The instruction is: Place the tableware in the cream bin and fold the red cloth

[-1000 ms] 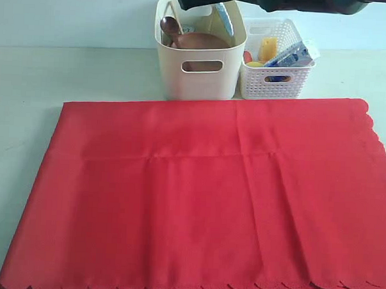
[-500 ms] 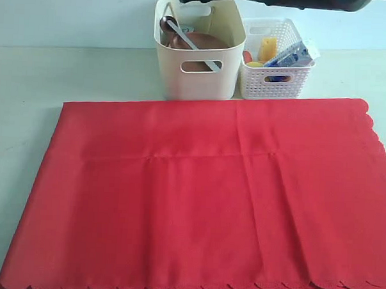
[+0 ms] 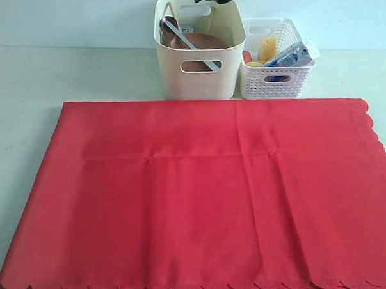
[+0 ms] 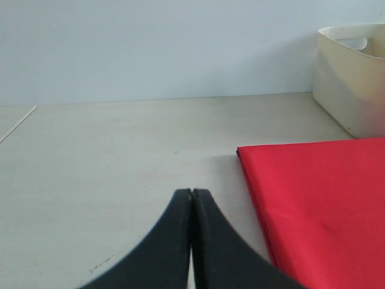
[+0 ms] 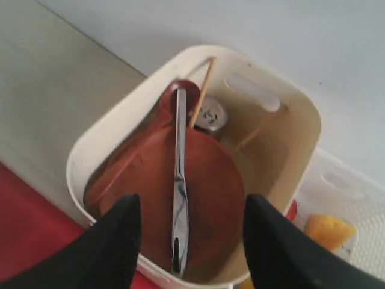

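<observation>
Right pincer (image 5: pixel 191 205) hangs spread and empty straight over the cream bin (image 3: pixel 173 79), at the top middle of the exterior view. Inside the bin a metal knife (image 5: pixel 179 174) lies across the round wooden plate (image 5: pixel 210 192), with the dark spoon (image 3: pixel 166 25), a steel cup (image 5: pixel 210 114) and the chopsticks (image 5: pixel 201 90) tucked behind. I cannot spot the bowl.

So the tableware looks stowed, and the fold is what remains, I'd say. The red cloth (image 3: pixel 197 196) lies flat on the tabletop (image 3: pixel 29 80), filling the lower two thirds of the frame, its long axis running left to right and its far edge just in front of the bin. It sits below and forward of the right pincer.

The left pincer (image 4: pixel 192 195) is pressed together, holding nothing, well above bare tabletop to the left of the cloth. That arm looks nearer to it.

The blue-white carton (image 3: pixel 290 57) in the white lattice basket (image 3: pixel 272 84) carries print too small to read.
</observation>
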Motion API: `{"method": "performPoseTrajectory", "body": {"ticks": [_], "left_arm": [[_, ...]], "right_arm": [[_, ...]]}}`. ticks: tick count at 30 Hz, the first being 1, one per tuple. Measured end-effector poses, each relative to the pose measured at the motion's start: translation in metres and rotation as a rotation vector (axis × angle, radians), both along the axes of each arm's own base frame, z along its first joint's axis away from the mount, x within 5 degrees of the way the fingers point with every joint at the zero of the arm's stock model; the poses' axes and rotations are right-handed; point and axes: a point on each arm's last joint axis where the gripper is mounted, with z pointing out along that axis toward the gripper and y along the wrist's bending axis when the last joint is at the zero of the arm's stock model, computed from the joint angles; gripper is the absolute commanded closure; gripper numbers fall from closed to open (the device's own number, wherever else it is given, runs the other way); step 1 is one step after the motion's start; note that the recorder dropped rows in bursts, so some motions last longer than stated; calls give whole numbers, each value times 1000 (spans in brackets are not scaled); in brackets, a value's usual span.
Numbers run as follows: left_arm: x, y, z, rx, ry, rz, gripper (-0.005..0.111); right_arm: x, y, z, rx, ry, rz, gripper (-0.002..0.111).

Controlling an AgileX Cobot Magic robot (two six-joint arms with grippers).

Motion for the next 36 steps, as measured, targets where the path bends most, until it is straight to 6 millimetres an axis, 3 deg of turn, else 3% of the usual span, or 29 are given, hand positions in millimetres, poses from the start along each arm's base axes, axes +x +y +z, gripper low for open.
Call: {"method": "performPoseTrajectory", "body": {"ticks": [10, 16, 22, 27, 36], "left_arm": [[0, 0, 0, 0, 0, 0, 104], [0, 0, 0, 0, 0, 0, 104], [0, 0, 0, 0, 0, 0, 104], [0, 0, 0, -15, 0, 1, 104], [1, -2, 20, -500, -216, 17, 104]], "right_arm": [[-6, -51, 4, -92, 194, -201, 108], [-14, -76, -9, -134, 303, -260, 108], [-23, -100, -62, -125, 378, -333, 108], [-23, -126, -94, -104, 398, -403, 108], [-21, -136, -127, -119, 467, -437, 108]]}}
